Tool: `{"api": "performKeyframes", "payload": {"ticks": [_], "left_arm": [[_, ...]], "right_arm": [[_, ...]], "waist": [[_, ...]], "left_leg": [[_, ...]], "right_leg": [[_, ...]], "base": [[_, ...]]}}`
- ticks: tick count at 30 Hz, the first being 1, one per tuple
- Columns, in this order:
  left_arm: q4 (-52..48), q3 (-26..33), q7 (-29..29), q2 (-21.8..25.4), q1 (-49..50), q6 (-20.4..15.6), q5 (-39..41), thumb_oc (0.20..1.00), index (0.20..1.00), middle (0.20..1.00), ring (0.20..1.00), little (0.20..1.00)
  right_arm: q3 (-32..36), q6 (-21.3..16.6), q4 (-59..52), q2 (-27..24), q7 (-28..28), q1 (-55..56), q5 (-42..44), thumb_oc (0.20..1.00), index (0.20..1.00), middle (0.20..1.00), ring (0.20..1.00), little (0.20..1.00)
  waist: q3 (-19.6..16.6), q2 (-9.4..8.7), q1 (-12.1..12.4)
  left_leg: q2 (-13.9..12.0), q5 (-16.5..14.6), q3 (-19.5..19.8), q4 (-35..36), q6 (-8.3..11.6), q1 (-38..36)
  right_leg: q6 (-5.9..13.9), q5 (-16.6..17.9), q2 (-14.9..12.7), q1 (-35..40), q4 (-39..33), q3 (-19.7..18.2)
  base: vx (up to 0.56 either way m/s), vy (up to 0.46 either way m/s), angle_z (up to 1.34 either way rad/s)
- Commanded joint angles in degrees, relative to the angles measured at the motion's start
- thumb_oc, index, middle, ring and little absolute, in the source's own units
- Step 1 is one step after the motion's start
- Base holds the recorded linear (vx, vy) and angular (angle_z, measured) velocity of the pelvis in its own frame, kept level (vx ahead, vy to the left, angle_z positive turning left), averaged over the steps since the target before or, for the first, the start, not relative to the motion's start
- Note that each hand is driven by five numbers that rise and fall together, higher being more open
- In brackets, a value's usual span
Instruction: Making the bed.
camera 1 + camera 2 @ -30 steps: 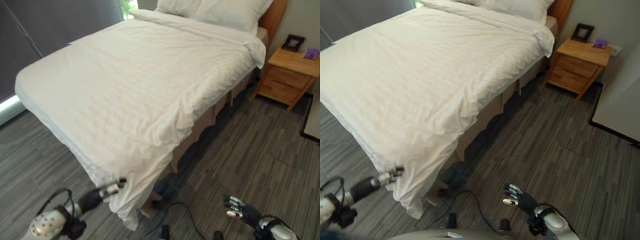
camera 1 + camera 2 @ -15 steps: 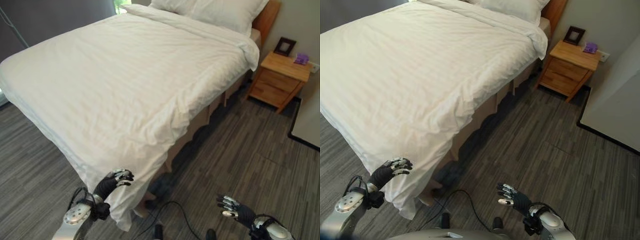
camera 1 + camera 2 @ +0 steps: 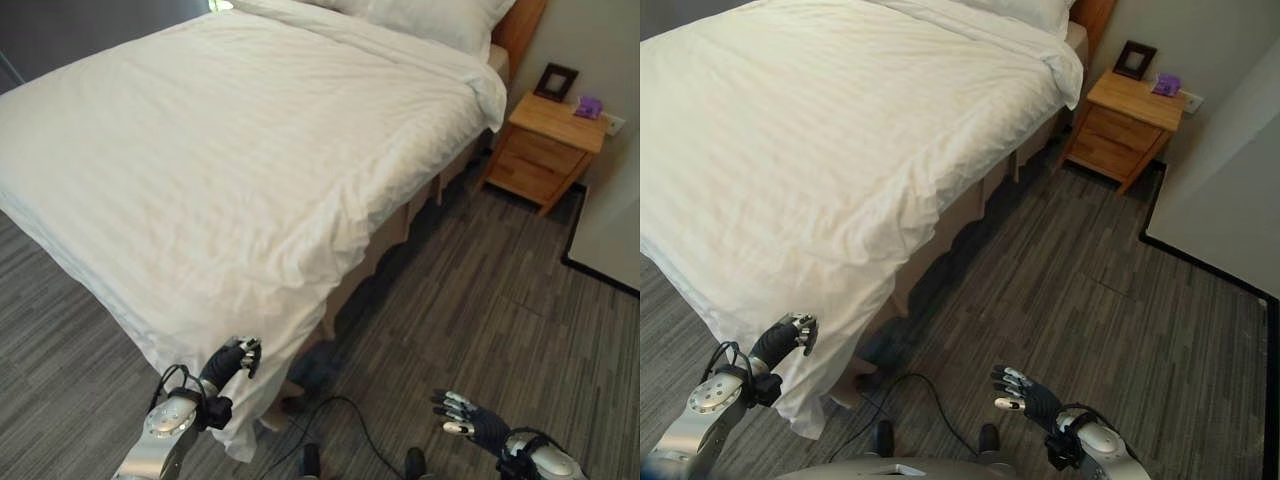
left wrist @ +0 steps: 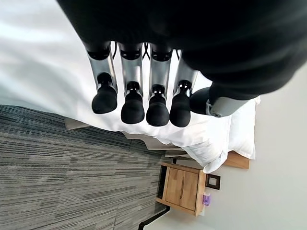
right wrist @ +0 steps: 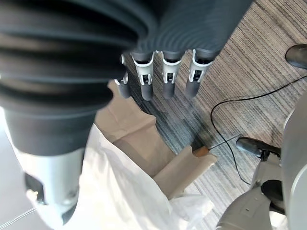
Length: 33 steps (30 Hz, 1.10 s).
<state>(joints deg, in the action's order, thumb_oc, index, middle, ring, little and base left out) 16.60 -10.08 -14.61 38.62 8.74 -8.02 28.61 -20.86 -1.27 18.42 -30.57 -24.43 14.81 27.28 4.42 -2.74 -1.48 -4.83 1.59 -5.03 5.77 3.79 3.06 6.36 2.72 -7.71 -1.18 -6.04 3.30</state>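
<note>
From the left eye view, a big bed (image 3: 90, 215) has a white duvet (image 3: 230, 150) spread over it, with white pillows (image 3: 430, 18) at the far end. The duvet's near corner hangs down toward the grey floor (image 3: 480, 300). The left robot hand (image 3: 232, 359) is right at that hanging corner. The right robot hand (image 3: 465, 418) is low over the floor, apart from the bed, fingers spread. A wooden nightstand (image 3: 545, 150) stands beside the bed.

In the left wrist view, the left robot hand's fingers (image 4: 133, 98) are curled, side by side, holding nothing, with the duvet behind them.

In the right wrist view, the right robot hand's fingers (image 5: 166, 76) are straight, above the floor.
</note>
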Motion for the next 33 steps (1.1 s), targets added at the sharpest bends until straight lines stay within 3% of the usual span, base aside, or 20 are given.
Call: {"api": "performKeyframes", "payload": {"ticks": [1, 7, 9, 17, 26, 33], "left_arm": [[1.81, 0.71, -0.97, 1.79, -6.04, -3.18, 0.44, 0.200, 0.200, 0.200, 0.200, 0.200], [1.92, 0.63, -0.86, 1.91, -6.62, -3.18, 0.83, 0.200, 0.200, 0.200, 0.200, 0.200], [10.18, -0.27, 2.64, 2.86, -14.10, -3.95, 1.12, 0.200, 0.200, 0.200, 0.200, 0.200], [28.94, -2.43, 8.32, -0.87, -26.47, -3.72, -1.60, 0.200, 0.200, 0.200, 0.200, 0.200], [30.18, -3.81, 10.41, -3.66, -28.37, -4.63, -2.41, 0.200, 0.200, 0.200, 0.200, 0.200], [33.54, -0.69, 12.19, -4.69, -28.13, -5.01, 0.12, 0.200, 0.200, 0.200, 0.200, 0.200]], "right_arm": [[-1.28, -1.11, -3.36, -2.04, -1.41, -2.37, 0.26, 1.000, 1.000, 1.000, 1.000, 1.000], [-1.50, -1.09, -3.36, -2.17, -1.43, -2.52, 0.31, 1.000, 1.000, 1.000, 1.000, 1.000], [-2.23, -1.50, -3.50, -4.40, -0.43, -6.18, 1.20, 1.000, 1.000, 1.000, 1.000, 1.000], [-3.17, -2.94, -2.45, -3.59, 3.34, -10.55, 1.80, 1.000, 1.000, 1.000, 1.000, 1.000], [-4.15, -3.84, -1.98, -2.95, 4.81, -11.99, 1.93, 1.000, 1.000, 1.000, 1.000, 1.000], [-4.88, -4.54, -1.03, -1.85, 5.73, -12.23, 2.23, 1.000, 1.000, 1.000, 1.000, 1.000]], "waist": [[1.97, -0.49, -0.40], [2.25, -0.51, -0.47], [7.85, -1.47, -0.94], [12.50, -3.72, -2.35], [14.66, -5.49, -2.28], [15.65, -6.44, -1.99]], "left_leg": [[2.47, -1.78, 3.42, -0.77, -1.46, -1.26], [2.48, -1.67, 3.38, -0.77, -1.49, -0.94], [2.59, 0.43, 3.56, -0.77, -1.57, 4.58], [1.61, 2.53, 2.88, -0.77, -1.34, 10.01], [1.03, 2.79, 2.62, -1.03, -1.17, 11.45], [0.69, 3.03, 2.77, -0.77, -0.77, 11.69]], "right_leg": [[3.38, -2.20, -0.40, 1.46, 1.04, 0.23], [3.40, -2.04, -0.44, 1.12, 1.04, 0.14], [3.32, -0.03, -0.08, -5.15, 1.97, -0.73], [3.14, 2.27, 0.86, -11.28, 2.57, -1.85], [3.14, 2.57, 0.93, -12.73, 2.62, -2.06], [3.17, 2.75, 1.23, -12.80, 2.35, -1.47]], "base": [[-0.01, 0.035, -0.07], [-0.05, 0.013, -0.03], [-0.39, 0.050, -0.03], [-0.11, 0.012, -0.10], [-0.01, 0.010, -0.05], [0.00, 0.000, 0.00]]}}
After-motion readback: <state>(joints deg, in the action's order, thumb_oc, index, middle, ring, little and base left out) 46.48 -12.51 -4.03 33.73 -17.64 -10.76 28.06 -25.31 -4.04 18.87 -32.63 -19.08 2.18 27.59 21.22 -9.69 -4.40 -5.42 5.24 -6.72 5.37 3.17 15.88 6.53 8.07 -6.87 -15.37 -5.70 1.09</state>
